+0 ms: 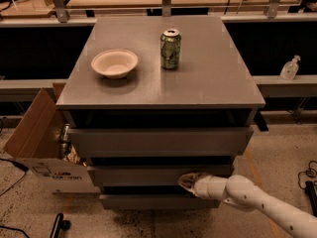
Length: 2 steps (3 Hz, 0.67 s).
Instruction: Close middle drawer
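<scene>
Pincer at middle drawer front

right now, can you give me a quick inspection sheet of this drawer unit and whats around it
surface: grey cabinet top, flat, two items on it
job's things: middle drawer, front panel showing, dark gap above it
clutter: white bowl and upright green can, apart
grippers: gripper at the middle drawer's front, right of centre
cables: right floor cable; left floor cable
surroundings: open cardboard box left of the cabinet; pump bottle on the right ledge
</scene>
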Tool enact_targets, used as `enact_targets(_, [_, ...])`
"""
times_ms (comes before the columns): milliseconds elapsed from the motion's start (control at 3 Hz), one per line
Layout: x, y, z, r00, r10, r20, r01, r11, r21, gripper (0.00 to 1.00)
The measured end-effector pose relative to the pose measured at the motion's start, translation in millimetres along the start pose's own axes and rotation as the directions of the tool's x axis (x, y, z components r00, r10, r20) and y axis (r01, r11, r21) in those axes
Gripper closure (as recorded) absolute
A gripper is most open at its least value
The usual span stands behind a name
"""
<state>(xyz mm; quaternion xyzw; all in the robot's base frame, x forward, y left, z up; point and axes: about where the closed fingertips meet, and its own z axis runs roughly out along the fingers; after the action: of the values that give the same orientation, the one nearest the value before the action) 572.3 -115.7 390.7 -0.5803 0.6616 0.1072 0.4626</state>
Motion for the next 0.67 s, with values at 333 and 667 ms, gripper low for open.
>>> enact_targets(333, [-2.7, -0.5, -0.6, 0.999, -0.007, 0.046, 0.007, 0.9999, 0.008, 1.0])
enact_targets(667, [-8.2, 13.5, -6.3, 0.99, 0.044, 0.133, -0.038, 0.9982, -0.047, 1.0])
